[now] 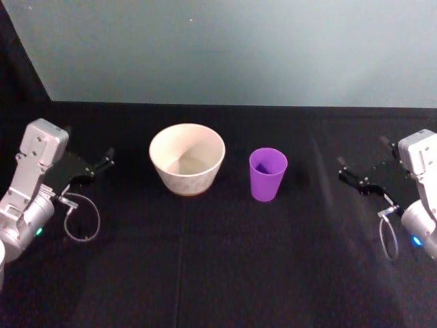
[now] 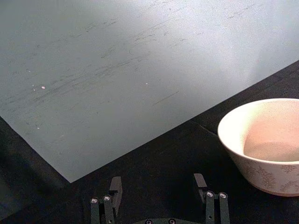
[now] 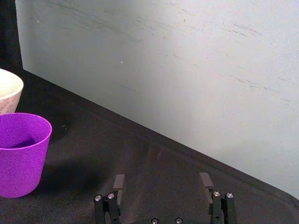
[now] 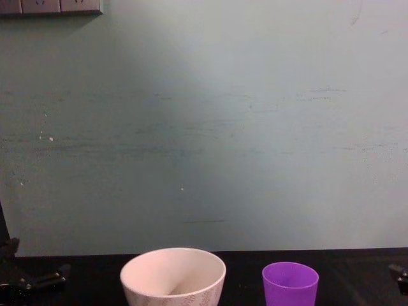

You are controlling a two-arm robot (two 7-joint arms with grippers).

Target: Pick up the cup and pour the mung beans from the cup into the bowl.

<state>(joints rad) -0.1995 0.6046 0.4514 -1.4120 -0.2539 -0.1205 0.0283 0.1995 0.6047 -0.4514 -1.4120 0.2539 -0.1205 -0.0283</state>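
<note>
The cup (image 1: 268,174) stands upright near the bowl (image 1: 187,158), at its 3 o'clock. Our right gripper (image 1: 346,173) hangs spread wide at the cup's 3 o'clock, well apart. We should approach level and clamp mid-wall. Our left gripper (image 1: 104,162) is parked, also wide, at the bowl's 9 o'clock.

Scuffed grey-green wall (image 4: 204,127) rises behind a black table (image 1: 218,273).
</note>
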